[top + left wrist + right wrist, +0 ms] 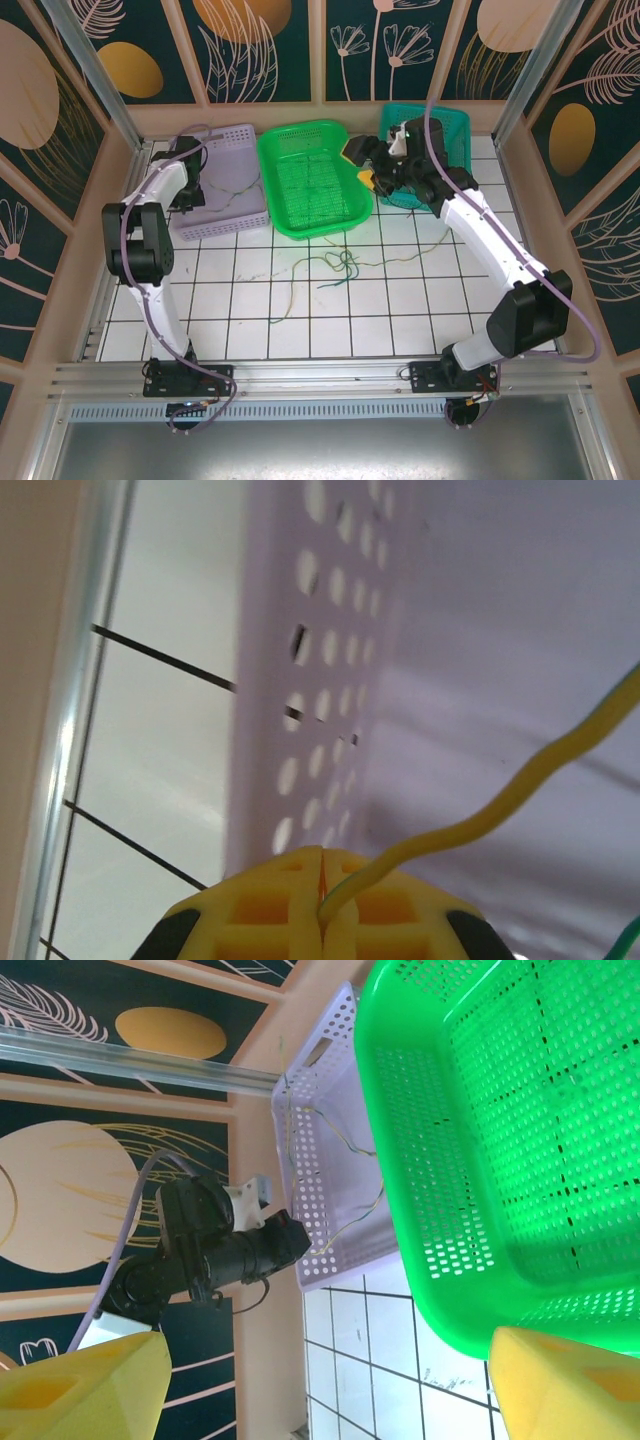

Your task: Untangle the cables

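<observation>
Desk (420,300) white, gridded, floral walls (270,50); left fingers (265,905) clamped on yellow cable (500,810) in lilac basket (480,630); right fingers (80,1390) apart by green basket (450,1110).

Matt perforated plastic: lilac basket (300,680). Glossy perforated plastic: green basket (450,1160). Smooth glossy white surface: table (400,310). Smooth plastic sheath: yellow cable (450,838).

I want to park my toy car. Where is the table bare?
Bare tiles: the front strip of the table, between the cables and the arm bases; also right of the cables, beside the right arm. Crowded: the tangle in the middle and the baskets along the back.
</observation>
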Motion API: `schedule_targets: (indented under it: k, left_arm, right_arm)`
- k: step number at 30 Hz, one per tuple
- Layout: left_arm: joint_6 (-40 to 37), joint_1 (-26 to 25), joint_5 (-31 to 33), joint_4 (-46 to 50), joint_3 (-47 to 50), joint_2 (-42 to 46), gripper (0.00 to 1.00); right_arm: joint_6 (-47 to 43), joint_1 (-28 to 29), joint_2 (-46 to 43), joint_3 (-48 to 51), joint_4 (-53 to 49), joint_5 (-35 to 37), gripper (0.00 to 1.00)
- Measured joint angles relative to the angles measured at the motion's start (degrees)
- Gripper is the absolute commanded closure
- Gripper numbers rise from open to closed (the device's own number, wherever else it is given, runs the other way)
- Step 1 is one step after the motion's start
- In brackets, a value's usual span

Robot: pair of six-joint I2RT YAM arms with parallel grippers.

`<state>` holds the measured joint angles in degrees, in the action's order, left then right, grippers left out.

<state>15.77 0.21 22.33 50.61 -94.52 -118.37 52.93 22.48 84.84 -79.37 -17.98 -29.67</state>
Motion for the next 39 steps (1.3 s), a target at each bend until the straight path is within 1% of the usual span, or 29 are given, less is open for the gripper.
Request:
schedule_targets:
  k: [6, 15, 16, 17, 19, 21, 24, 26, 32, 33, 34, 35, 39]
  left_arm:
    - [-1.42, -0.13, -2.62, 5.64, -1.66, -3.43, 1.00]
    - [-2.23, -0.22, -3.50, 8.57, -4.85, -5.27, 1.00]
    - [-2.23, -0.22, -3.54, 8.76, -5.25, -5.75, 0.99]
    - [-2.21, -0.22, -3.63, 9.05, -5.66, -6.21, 0.94]
    - [-2.03, -0.22, -3.89, 9.68, -6.62, -7.58, 0.82]
    - [-1.66, -0.22, -4.00, 9.97, -7.61, -9.01, 0.72]
    - [-1.27, -0.37, -3.91, 10.03, -8.48, -10.45, 0.63]
    - [-1.07, -0.44, -3.85, 10.12, -8.81, -10.58, 0.60]
    - [-0.90, -0.44, -2.82, 10.10, -10.95, -10.43, 0.57]
    - [-0.81, -0.44, -2.78, 10.08, -11.30, -10.36, 0.54]
    - [-0.61, -0.44, -2.80, 10.08, -11.61, -10.25, 0.47]
    - [-0.31, -0.44, -2.86, 10.03, -11.93, -10.05, 0.45]
    - [0.09, -0.50, -3.06, 9.73, -12.04, -7.52, 0.43]
  right_arm:
    - [0.20, 0.13, -1.79, 2.67, 0.28, 0.00, 0.17]
    - [0.20, 0.13, -2.69, 3.72, 1.57, -0.44, 0.17]
    - [0.20, 0.13, -2.69, 3.76, 1.60, -0.44, 0.17]
    - [0.20, 0.13, -2.69, 3.80, 1.62, -0.44, 0.17]
    - [0.20, 0.13, -2.69, 3.82, 1.62, -0.46, 0.17]
    - [0.20, 0.13, -2.69, 3.91, 1.68, -0.46, 0.17]
    - [0.20, 0.13, -2.69, 4.04, 1.70, -0.46, 0.17]
    - [0.22, 0.13, -2.69, 4.07, 1.70, -0.46, 0.17]
    - [0.42, 0.13, -2.69, 4.13, 1.75, -0.46, 0.17]
    - [0.44, 0.13, -2.69, 4.13, 1.79, -0.46, 0.17]
    - [0.46, 0.13, -2.69, 4.13, 1.81, -0.46, 0.17]
    - [0.59, 0.13, -2.69, 4.13, 1.86, -0.44, 0.17]
    - [0.66, 0.13, -2.69, 4.13, 2.21, -0.44, 0.17]
